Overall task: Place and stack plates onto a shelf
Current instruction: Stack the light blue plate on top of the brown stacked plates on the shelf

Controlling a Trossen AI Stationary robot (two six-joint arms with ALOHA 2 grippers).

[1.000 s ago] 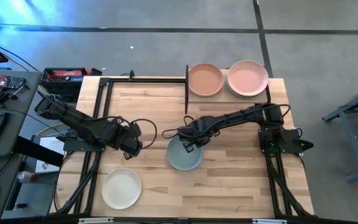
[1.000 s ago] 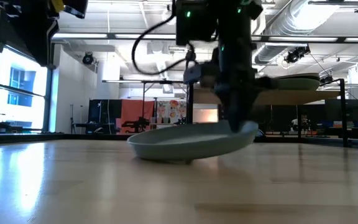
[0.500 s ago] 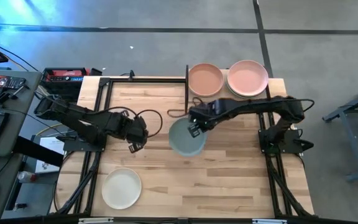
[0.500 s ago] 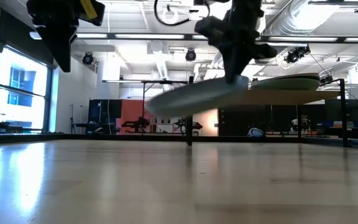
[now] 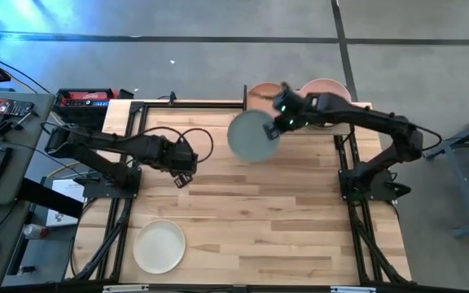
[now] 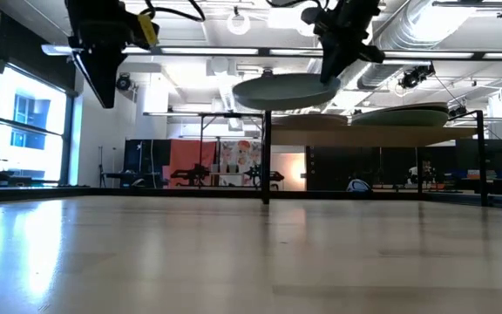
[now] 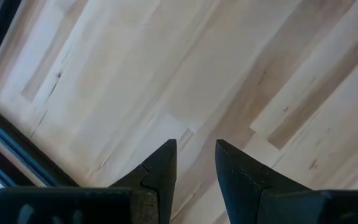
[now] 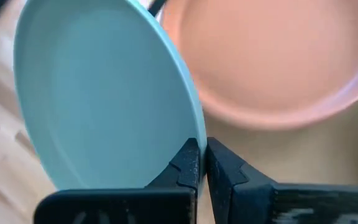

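Note:
My right gripper [image 5: 278, 123] is shut on a pale blue-green plate [image 5: 252, 136], held high above the table just in front of the shelf [image 5: 245, 102]. In the low view the plate [image 6: 286, 89] hovers above the level of the shelf board [image 6: 408, 133]. Two pink plates [image 5: 326, 91] rest on the shelf; the left one [image 8: 272, 62] lies right behind the held plate. A cream-white plate [image 5: 159, 247] rests flat near the table's near left corner. My left gripper [image 7: 196, 155] is open and hangs over bare wood left of centre [image 5: 181, 168]. My right gripper pinches the blue-green plate's rim [image 8: 197, 134] between its two fingers, one on the inner face and one on the underside. The fingers [image 6: 336, 63] slant down from above onto the rim on the plate's right side. The plate is lifted clear and sits nearly level.
The shelf's black upright post [image 6: 266, 157] stands behind the held plate's left part. A black frame rail [image 5: 129, 138] runs along the table's left side. Bare slatted tabletop [image 5: 259, 220] fills the middle and near right.
My right gripper has raised the blue-green plate off the table and carried it up and toward the far edge, to the shelf. The plate was tilted with its low edge on the wood; it is now clear and nearly level. My left gripper moved toward the far edge.

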